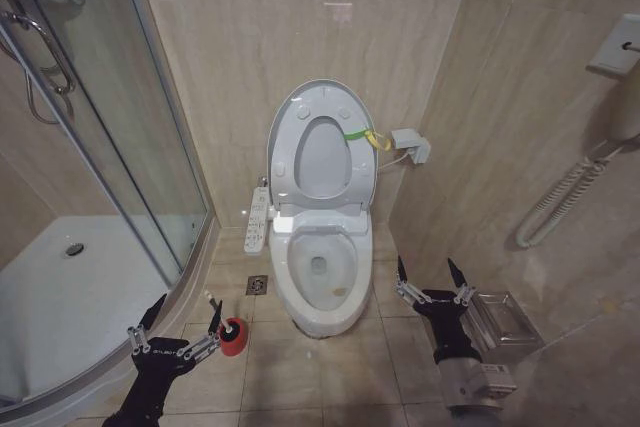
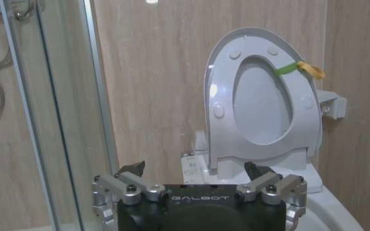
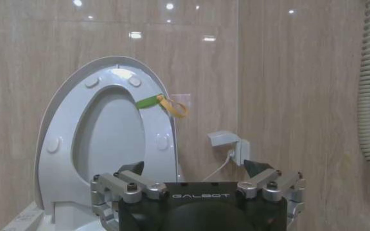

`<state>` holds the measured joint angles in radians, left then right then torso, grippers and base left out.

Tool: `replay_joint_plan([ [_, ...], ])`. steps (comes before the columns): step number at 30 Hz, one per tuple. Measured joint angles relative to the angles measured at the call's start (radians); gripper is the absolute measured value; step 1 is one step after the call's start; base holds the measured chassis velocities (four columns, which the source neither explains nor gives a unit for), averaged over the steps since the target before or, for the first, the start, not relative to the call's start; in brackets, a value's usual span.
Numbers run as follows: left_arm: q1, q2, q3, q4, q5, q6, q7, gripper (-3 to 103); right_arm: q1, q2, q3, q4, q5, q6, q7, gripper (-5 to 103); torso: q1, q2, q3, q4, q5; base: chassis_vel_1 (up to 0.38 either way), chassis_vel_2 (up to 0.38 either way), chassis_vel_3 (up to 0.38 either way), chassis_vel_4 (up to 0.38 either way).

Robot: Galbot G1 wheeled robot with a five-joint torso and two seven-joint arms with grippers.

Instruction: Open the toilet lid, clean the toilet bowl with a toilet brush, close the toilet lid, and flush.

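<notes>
At the bottom of the head view both grippers hang low with nothing in them: the left gripper [image 1: 174, 319] at lower left, fingers spread wide, and the right gripper [image 1: 432, 277] at lower right, likewise spread.

Just beside the left gripper's right finger stands the red holder cup [image 1: 233, 337], with the pale stick of the toilet brush [image 1: 213, 306] rising from it. The step in hand looks to be taking the brush. It would go best if the left gripper closes squarely on the thin handle above the cup and lifts straight up, so the cup stays put.

The toilet lid [image 1: 322, 147] stands upright against the tiled wall at centre frame, glossy white, seat ring raised with it, a yellow-green band [image 1: 366, 136] at its right edge. Below it the toilet bowl [image 1: 322, 272] lies open, white, with the button panel [image 1: 257, 219] on its left side.
</notes>
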<state>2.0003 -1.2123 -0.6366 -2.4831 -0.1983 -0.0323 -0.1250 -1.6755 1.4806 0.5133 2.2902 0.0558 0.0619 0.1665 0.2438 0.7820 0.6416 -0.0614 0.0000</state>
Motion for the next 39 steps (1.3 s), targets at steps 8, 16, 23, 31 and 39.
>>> replay_joint_plan([
  [8, 0.000, 0.000, 0.000, 0.000, 0.000, 0.000, 0.000, 100, 0.000, 0.000, 0.000, 0.000, 0.000, 0.000, 0.000, 100, 0.000, 0.000, 0.000, 0.0000, 0.0000, 0.000, 0.000, 0.000, 0.000],
  [16, 0.000, 0.000, 0.000, 0.000, 0.000, 0.000, 0.000, 100, 0.000, 0.000, 0.000, 0.000, 0.000, 0.000, 0.000, 100, 0.000, 0.000, 0.000, 0.0000, 0.0000, 0.000, 0.000, 0.000, 0.000],
  [23, 0.000, 0.000, 0.000, 0.000, 0.000, 0.000, 0.000, 100, 0.000, 0.000, 0.000, 0.000, 0.000, 0.000, 0.000, 100, 0.000, 0.000, 0.000, 0.0000, 0.0000, 0.000, 0.000, 0.000, 0.000],
  [31, 0.000, 0.000, 0.000, 0.000, 0.000, 0.000, 0.000, 100, 0.000, 0.000, 0.000, 0.000, 0.000, 0.000, 0.000, 100, 0.000, 0.000, 0.000, 0.0000, 0.0000, 0.000, 0.000, 0.000, 0.000],
  [39, 0.000, 0.000, 0.000, 0.000, 0.000, 0.000, 0.000, 100, 0.000, 0.000, 0.000, 0.000, 0.000, 0.000, 0.000, 100, 0.000, 0.000, 0.000, 0.0000, 0.0000, 0.000, 0.000, 0.000, 0.000],
])
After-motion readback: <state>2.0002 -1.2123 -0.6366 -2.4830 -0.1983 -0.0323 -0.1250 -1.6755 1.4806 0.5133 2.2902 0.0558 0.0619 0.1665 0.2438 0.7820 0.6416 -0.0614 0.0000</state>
